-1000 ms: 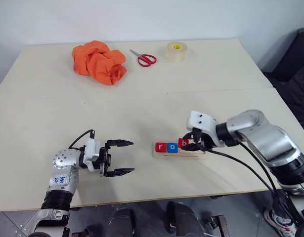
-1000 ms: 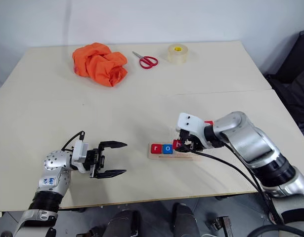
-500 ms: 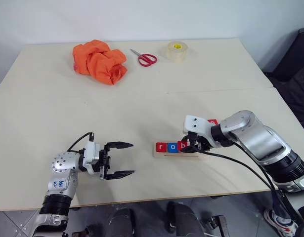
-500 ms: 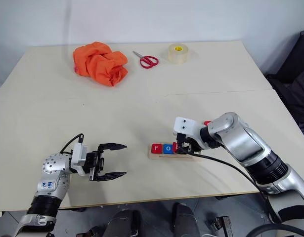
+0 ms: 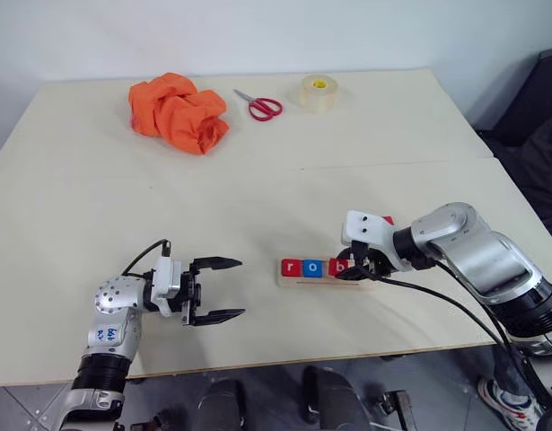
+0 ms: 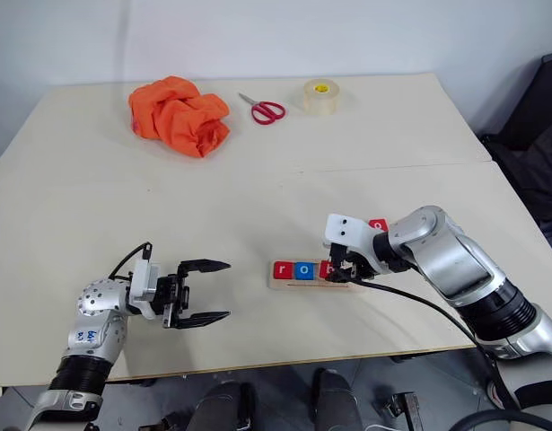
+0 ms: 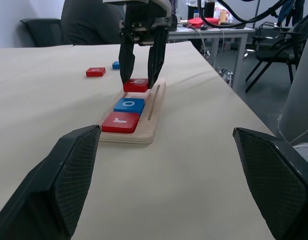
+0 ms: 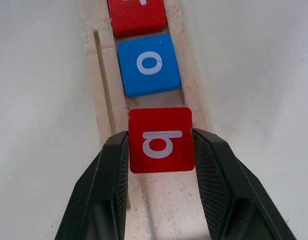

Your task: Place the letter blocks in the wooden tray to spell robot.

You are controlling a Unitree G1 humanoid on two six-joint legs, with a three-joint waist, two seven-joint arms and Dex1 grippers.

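A: How far along is the spelling?

B: About halfway, I'd judge. The wooden tray (image 5: pixel 325 279) lies near the table's (image 5: pixel 258 189) front edge, right of its middle. The red r (image 7: pixel 120 121) and blue o (image 7: pixel 129 105) sit at its left end, and the red b (image 8: pixel 161 139) is just over slot 3.

A: Is the b let go?

B: No. The right gripper (image 8: pixel 161 150) has its 2 fingers clamped on the b's sides.

A: What's left?

B: 2 tiles, a red one (image 7: pixel 95 72) and a blue one (image 7: pixel 116 65), lie on the table just past the tray's right end.

A: And the left gripper (image 5: pixel 218 288)?

B: It hovers near the front edge, fingers spread wide, holding nothing.
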